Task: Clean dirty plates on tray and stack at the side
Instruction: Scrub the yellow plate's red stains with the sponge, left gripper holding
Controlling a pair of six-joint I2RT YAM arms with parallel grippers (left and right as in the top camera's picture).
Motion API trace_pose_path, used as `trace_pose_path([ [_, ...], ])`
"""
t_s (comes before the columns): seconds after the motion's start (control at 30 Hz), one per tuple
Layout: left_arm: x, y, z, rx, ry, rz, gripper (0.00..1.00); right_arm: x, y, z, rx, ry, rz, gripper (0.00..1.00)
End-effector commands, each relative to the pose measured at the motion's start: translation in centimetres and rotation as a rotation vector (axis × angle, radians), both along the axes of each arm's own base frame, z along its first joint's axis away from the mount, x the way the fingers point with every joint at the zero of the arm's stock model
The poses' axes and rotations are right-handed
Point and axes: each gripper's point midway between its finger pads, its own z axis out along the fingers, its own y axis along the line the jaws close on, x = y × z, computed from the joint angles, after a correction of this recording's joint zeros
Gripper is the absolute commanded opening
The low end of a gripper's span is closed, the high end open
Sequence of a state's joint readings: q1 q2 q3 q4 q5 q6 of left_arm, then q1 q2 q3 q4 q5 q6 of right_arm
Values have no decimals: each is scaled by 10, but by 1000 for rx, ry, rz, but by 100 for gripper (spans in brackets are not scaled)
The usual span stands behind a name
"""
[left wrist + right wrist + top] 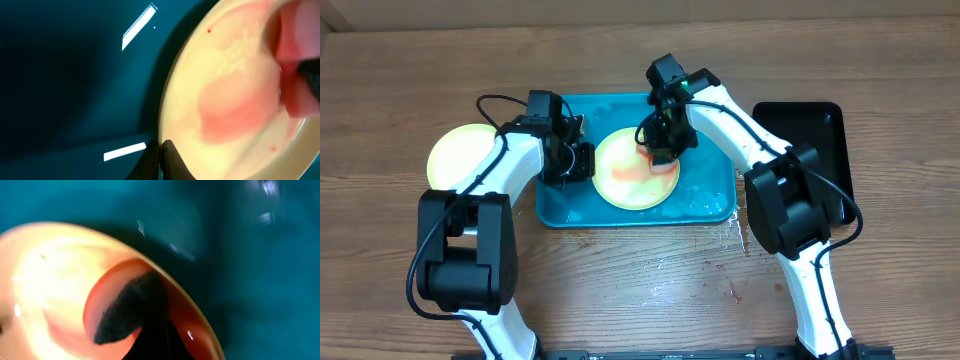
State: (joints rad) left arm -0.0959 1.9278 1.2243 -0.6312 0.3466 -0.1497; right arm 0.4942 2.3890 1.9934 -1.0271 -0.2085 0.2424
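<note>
Left gripper (588, 163) closed, right gripper (659, 154) closed, both pointing down

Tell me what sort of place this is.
Probably a robotics lab bench set up for dishwashing practice. A left arm and a right arm work at a bare wooden table, over a turquoise tray holding a sauce-smeared plate.

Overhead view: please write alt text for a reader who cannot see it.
The right gripper is low over a red-smeared yellow plate in a blue tray, and the left gripper is at that plate's left rim. A second plate lies on the table left of the tray, and a black tray lies to the right.
</note>
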Motion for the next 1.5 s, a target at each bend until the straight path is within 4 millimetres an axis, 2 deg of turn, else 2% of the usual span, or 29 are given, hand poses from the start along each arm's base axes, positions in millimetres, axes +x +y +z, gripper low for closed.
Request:
trace_pose_path([
  [0.0, 13, 3, 21, 6, -71, -5, 4, -8, 36, 2, 52, -40, 96, 4],
  [0.1, 13, 3, 21, 6, -71, -5, 4, -20, 63, 1, 66, -62, 153, 4],
  [0.27, 13, 3, 21, 6, -71, -5, 4, -47, 95, -9, 70, -48, 230, 4],
  [0.37, 12, 3, 21, 7, -68, -5, 4, -61, 104, -12, 82, -17, 257, 4],
  [0.5, 12, 3, 21, 7, -68, -5, 4, -69, 104, -10, 97, 18, 264, 4],
  [0.63, 12, 3, 21, 7, -68, -5, 4, -67, 92, -9, 88, 47, 242, 4],
  [0.73, 12, 3, 21, 7, -69, -5, 4, -59, 76, -6, 79, 67, 192, 4],
  [0.9, 12, 4, 21, 12, -69, -3, 4, -41, 35, -1, 31, 124, -14, 4],
  [1.03, 12, 4, 21, 13, -69, -2, 4, -34, 1, 2, -46, 143, -98, 4],
  [1.13, 13, 6, 21, 14, -68, 3, 4, -26, -28, 0, -170, 101, -152, 4],
  [1.23, 13, 9, 21, 13, -66, 13, 4, -13, -45, 0, -257, 28, -172, 4],
  [1.3, 13, 11, 21, 13, -63, 17, 4, -2, -51, 0, -292, -26, -181, 4],
  [1.37, 12, 12, 20, 12, -60, 19, 4, 5, -47, 2, -289, -67, -166, 4],
  [1.47, 11, 12, 20, 12, -55, 19, 4, 9, -23, 3, -206, -96, -67, 4],
])
